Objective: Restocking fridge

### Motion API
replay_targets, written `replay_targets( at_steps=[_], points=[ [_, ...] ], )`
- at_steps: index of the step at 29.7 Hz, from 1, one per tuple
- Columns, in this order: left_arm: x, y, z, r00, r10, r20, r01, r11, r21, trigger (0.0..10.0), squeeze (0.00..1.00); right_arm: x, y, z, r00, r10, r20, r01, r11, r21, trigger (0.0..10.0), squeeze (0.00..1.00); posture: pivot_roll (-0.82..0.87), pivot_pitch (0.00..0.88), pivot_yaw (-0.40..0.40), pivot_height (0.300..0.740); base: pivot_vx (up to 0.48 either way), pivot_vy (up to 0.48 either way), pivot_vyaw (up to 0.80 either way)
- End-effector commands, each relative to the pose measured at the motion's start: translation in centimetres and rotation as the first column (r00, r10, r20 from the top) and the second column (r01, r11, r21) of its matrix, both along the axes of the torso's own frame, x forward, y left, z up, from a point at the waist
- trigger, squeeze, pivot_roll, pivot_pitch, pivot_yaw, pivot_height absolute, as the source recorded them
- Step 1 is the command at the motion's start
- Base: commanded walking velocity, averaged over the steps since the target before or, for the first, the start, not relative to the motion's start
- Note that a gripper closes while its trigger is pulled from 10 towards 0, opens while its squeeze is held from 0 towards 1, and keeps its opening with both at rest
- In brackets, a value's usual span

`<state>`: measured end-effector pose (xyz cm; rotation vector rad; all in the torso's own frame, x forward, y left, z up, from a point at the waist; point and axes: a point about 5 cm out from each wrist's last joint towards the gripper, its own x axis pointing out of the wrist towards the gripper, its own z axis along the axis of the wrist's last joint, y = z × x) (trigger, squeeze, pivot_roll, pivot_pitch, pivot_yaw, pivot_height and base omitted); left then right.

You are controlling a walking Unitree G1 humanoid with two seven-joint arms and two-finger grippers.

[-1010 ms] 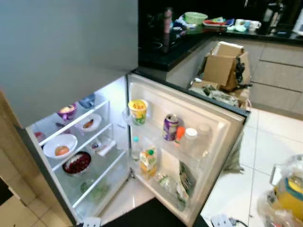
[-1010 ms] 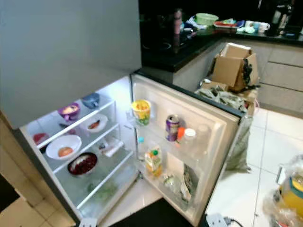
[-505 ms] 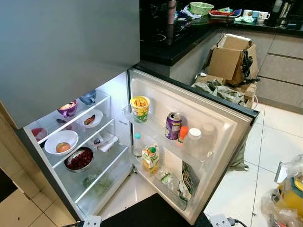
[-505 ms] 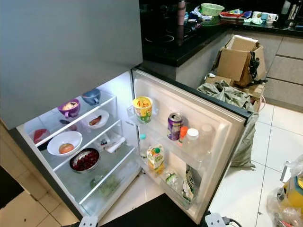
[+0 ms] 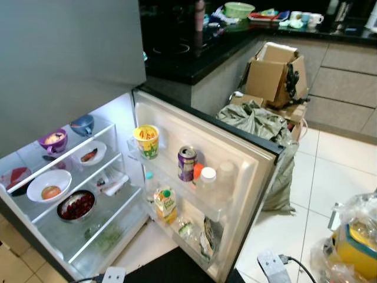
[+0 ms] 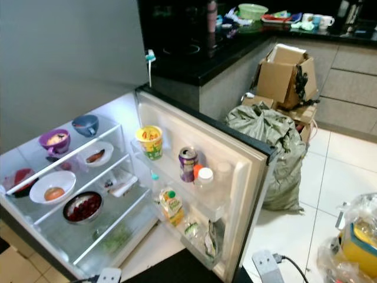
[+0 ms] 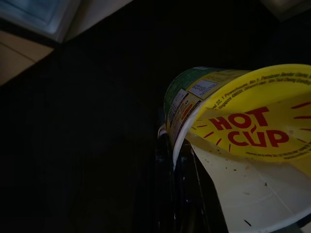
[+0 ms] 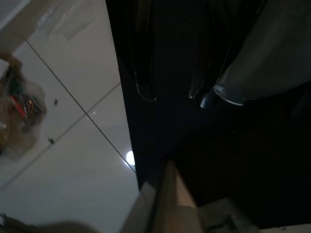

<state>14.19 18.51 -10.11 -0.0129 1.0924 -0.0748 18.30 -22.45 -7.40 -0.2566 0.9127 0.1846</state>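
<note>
In the left wrist view my left gripper (image 7: 179,156) is shut on a yellow and green "HOT CUP" noodle cup (image 7: 243,141), held in deep shade. The right wrist view has my right gripper (image 8: 171,94) open, with nothing between its fingertips (image 8: 146,94), above a black surface beside white floor tiles. Ahead stands the open fridge (image 5: 70,177). Its door (image 5: 235,153) holds another yellow noodle cup (image 5: 146,140), a purple can (image 5: 187,163), a white-lidded jar (image 5: 207,180) and a juice carton (image 5: 166,203). The shelves carry a purple bowl (image 5: 52,140), a blue cup (image 5: 82,124), a white bowl with a fruit (image 5: 48,186) and a bowl of red berries (image 5: 75,206).
A grey-green sack (image 5: 259,127) leans behind the door, with a cardboard box (image 5: 272,73) beyond it. The black counter (image 5: 188,53) runs behind the fridge. A plastic bag of goods (image 5: 353,242) sits on the floor at right, a power strip (image 5: 271,268) near my feet.
The whole picture has slid left, so the camera has turned right. Nothing in the fridge has moved.
</note>
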Motion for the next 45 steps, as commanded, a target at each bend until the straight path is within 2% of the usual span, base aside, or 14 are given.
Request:
replay_targets(
  at_steps=[1, 6, 14, 19, 21, 22, 25, 26, 29, 34, 41, 42, 45],
  points=[
    [-0.5, 0.4, -0.1, 1.0, 0.015, -0.016, -0.015, 1.0, 0.011, 10.0, 0.0, 0.9, 0.8, 0.4, 0.999, 0.04, 0.029, -0.04, 0.999, 0.018, 10.0, 0.0, -0.05, 0.0, 0.005, 0.74, 0.0, 0.0, 0.0],
    [-0.5, 0.4, -0.1, 1.0, 0.01, -0.012, -0.01, 1.0, 0.015, 10.0, 0.0, 1.9, 1.3, 0.8, 0.994, 0.091, 0.054, -0.093, 0.995, 0.032, 10.0, 0.0, -0.05, 0.0, 0.003, 0.74, 0.0, 0.0, 0.0],
    [-0.3, 0.4, -0.1, 1.0, 0.014, 0.001, -0.014, 1.0, 0.018, 10.0, 0.0, 2.0, 2.1, 0.9, 0.985, 0.165, 0.052, -0.168, 0.984, 0.058, 10.0, 0.0, -0.05, 0.0, 0.003, 0.74, 0.0, 0.0, 0.0],
    [-0.2, 0.4, 0.0, 1.0, 0.019, 0.004, -0.019, 1.0, 0.019, 10.0, 0.0, 1.7, 2.1, 0.7, 0.985, 0.166, 0.036, -0.168, 0.984, 0.054, 10.0, 0.0, -0.05, 0.0, 0.003, 0.74, 0.0, 0.0, 0.0],
    [-0.2, 0.4, 0.0, 1.0, 0.024, 0.003, -0.024, 0.999, 0.024, 10.0, 0.0, 0.6, 1.8, 0.1, 0.988, 0.153, -0.013, -0.152, 0.988, 0.036, 10.0, 0.0, -0.04, 0.0, 0.002, 0.74, 0.0, 0.0, 0.0],
    [-0.2, 0.4, 0.0, 1.0, 0.024, 0.003, -0.024, 0.999, 0.024, 10.0, 0.0, 0.6, 1.8, 0.1, 0.988, 0.153, -0.013, -0.152, 0.988, 0.036, 10.0, 0.0, -0.04, 0.0, 0.002, 0.74, 0.0, 0.0, 0.0],
    [-0.3, 0.5, -0.1, 1.0, 0.028, -0.002, -0.028, 0.999, 0.039, 10.0, 0.0, -1.8, 1.0, -1.1, 0.99, 0.096, -0.106, -0.095, 0.995, 0.01, 10.0, 0.0, -0.05, 0.0, 0.001, 0.74, 0.0, 0.0, 0.0],
    [-0.3, 0.5, -0.1, 1.0, 0.028, -0.002, -0.028, 0.999, 0.039, 10.0, 0.0, -1.8, 1.0, -1.1, 0.99, 0.096, -0.106, -0.095, 0.995, 0.01, 10.0, 0.0, -0.05, 0.0, 0.001, 0.74, 0.0, 0.0, 0.0],
    [-0.4, 0.5, -0.1, 1.0, 0.027, -0.004, -0.027, 0.999, 0.043, 10.0, 0.0, -3.3, 0.8, -1.7, 0.984, 0.07, -0.161, -0.069, 0.998, 0.007, 10.0, 0.0, -0.05, 0.0, 0.002, 0.74, 0.0, 0.0, -0.49],
    [-0.4, 0.6, -0.1, 1.0, 0.024, -0.007, -0.023, 0.999, 0.048, 10.0, 0.0, -4.1, 0.7, -2.0, 0.982, 0.06, -0.18, -0.059, 0.998, 0.009, 10.0, 0.0, -0.05, 0.0, 0.004, 0.74, 0.0, 0.0, -0.47],
    [-0.5, 0.7, -0.1, 1.0, 0.019, -0.009, -0.019, 0.998, 0.053, 10.0, 0.0, -2.7, 1.3, -1.4, 0.991, 0.079, -0.103, -0.072, 0.995, 0.071, 10.0, 0.0, -0.05, 0.0, 0.007, 0.74, 0.0, 0.0, 0.0],
    [-0.4, 0.7, -0.1, 1.0, 0.018, -0.009, -0.017, 0.998, 0.054, 10.0, 0.0, -1.5, 1.7, -0.8, 0.996, 0.076, -0.052, -0.069, 0.989, 0.13, 10.0, 0.0, -0.05, 0.0, 0.007, 0.74, 0.0, 0.0, 0.0],
    [-0.4, 0.7, -0.1, 1.0, 0.015, -0.009, -0.014, 0.998, 0.056, 10.0, 0.0, 0.3, 2.0, 0.2, 0.999, 0.051, 0.02, -0.054, 0.975, 0.215, 10.0, 0.0, -0.05, 0.0, 0.008, 0.74, 0.0, 0.0, 0.0]
  ],
)
